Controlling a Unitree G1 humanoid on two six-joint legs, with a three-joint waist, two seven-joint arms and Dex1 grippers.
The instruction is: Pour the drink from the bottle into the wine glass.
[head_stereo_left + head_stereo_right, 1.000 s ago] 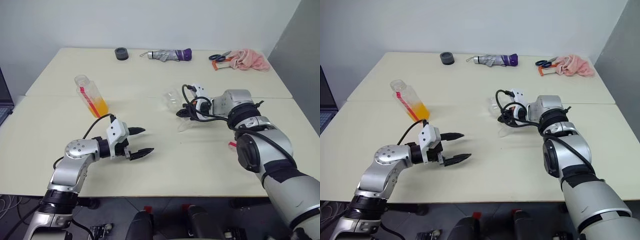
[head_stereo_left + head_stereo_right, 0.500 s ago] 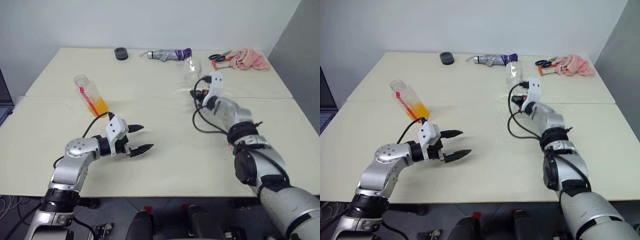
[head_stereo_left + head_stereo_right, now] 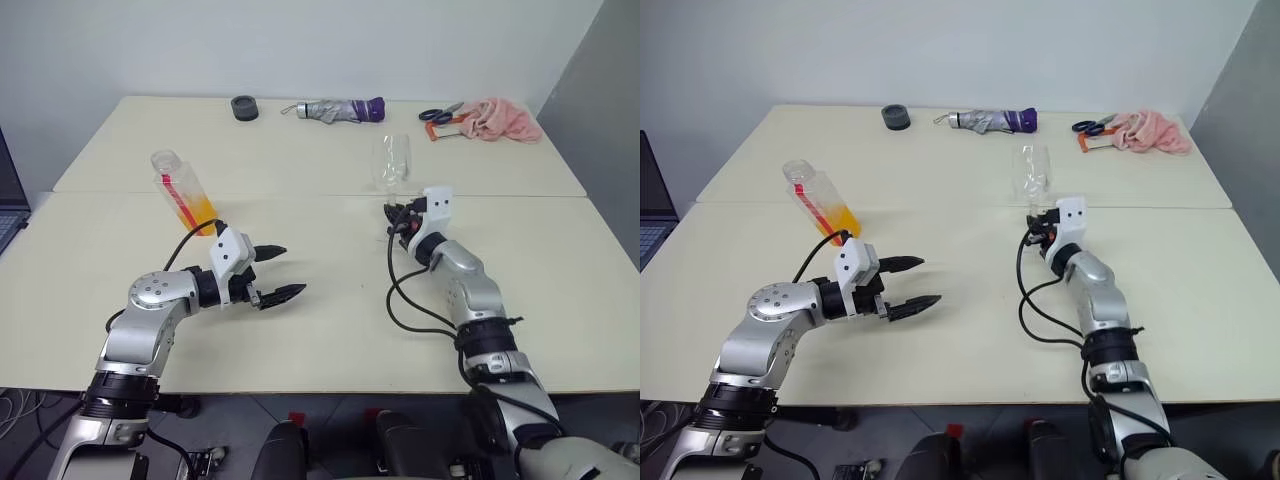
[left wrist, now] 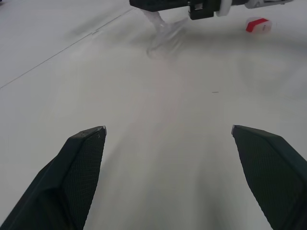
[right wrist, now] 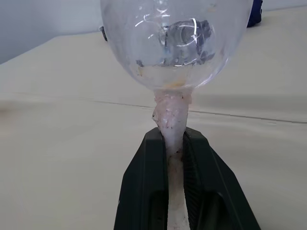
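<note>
1 wine glass [image 3: 391, 160], 1 bottle [image 3: 182, 192] far left on table [image 3: 320, 300], uncapped; R gripper [image 5: 175, 158] clamped on glass stem, now upright vs tipped 1s ago; L gripper [image 3: 281, 273] wide open, empty.

- My left gripper [image 4: 168, 139] is wide open over the pale counter [image 4: 158, 158].
- Far ahead I see the wine glass [image 4: 160, 33] foot.
- A small red-and-white cap [image 4: 257, 25] lies near it.
</note>
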